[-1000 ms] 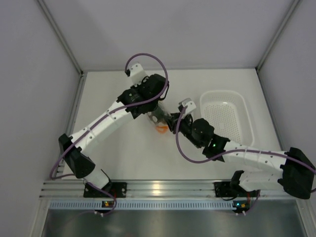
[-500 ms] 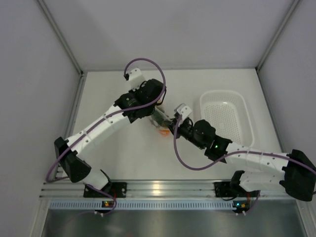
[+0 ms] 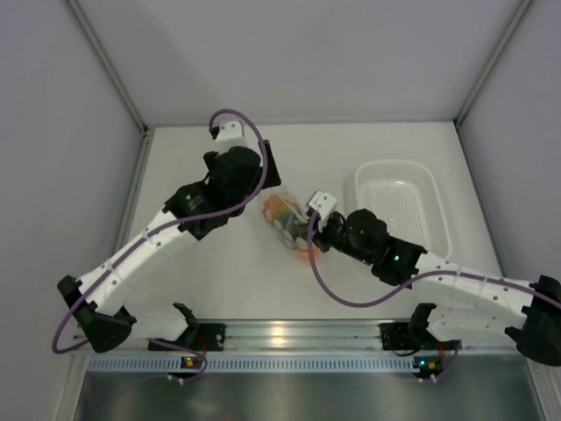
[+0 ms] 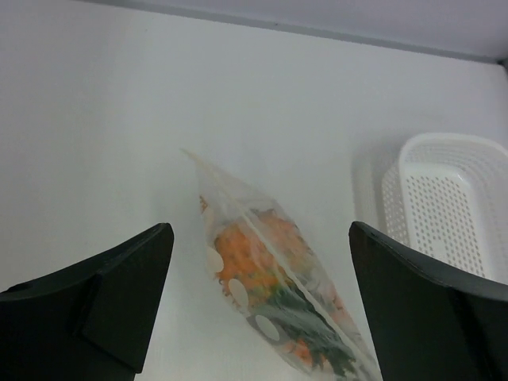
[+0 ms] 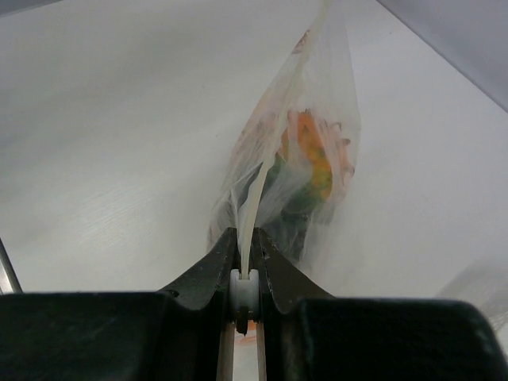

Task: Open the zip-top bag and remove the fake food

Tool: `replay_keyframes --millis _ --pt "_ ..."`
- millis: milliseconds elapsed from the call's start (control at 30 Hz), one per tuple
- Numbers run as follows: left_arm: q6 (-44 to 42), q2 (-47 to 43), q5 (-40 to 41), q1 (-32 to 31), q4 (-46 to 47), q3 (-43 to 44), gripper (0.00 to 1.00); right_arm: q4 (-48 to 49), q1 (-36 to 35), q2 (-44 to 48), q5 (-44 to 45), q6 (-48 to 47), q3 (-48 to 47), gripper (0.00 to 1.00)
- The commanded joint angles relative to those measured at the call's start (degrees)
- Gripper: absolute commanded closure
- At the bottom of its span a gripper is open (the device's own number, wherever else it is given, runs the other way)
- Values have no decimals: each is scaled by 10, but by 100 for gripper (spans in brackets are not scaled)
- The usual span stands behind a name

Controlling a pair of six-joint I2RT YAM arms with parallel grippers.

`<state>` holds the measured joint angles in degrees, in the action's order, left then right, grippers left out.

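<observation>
The left end effector [image 4: 260, 238] stood wide open, holding nothing and touching nothing. The zip-top bag [image 4: 270, 294] lay below it, between its 2 fingers [image 4: 127, 294] in the left wrist view and apart from both.

The right end effector [image 5: 246, 238] was closed on the bag's near edge, pinching a thin pale strip of plastic between its jaws. From there the bag stretched away on edge, toward the far side of the counter [image 3: 245, 281].

The fake food [image 4: 246, 266], orange and dark green pieces, sat inside the bag. The bag was near the middle of the counter, just left of the white basket [image 3: 394, 164], which stood toward the right edge.

White round spots showed on the bag. Its faint print was too blurred to read.
</observation>
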<state>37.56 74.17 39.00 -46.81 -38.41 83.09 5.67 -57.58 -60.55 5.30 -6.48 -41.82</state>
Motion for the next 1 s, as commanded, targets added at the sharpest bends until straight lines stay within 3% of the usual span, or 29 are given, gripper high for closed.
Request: replay_keyframes --millis 0,100,167,200,233,433,667,967 --pt "-240 -68 -184 8 208 -79 2 -23 5 42 -25 -26 -36 100" --pt "-347 -127 -273 10 313 -148 2 -29 5 65 -29 -28 -28 100" --pt "-391 -154 -353 12 329 -177 2 -40 5 76 -32 -30 -26 100" --pt "-409 -156 -387 15 329 -179 2 -45 5 83 -32 -31 -26 100" --pt "-430 -158 -491 17 316 -180 2 -55 5 87 -34 -35 -26 100" --pt "-565 -147 -737 18 228 -177 2 -108 5 112 -49 -57 -29 100" --pt "-653 -127 -769 19 220 -203 4 -132 5 144 -100 -76 -12 100" --pt "-671 -20 -778 31 162 -145 7 -152 5 161 -115 -85 -9 100"
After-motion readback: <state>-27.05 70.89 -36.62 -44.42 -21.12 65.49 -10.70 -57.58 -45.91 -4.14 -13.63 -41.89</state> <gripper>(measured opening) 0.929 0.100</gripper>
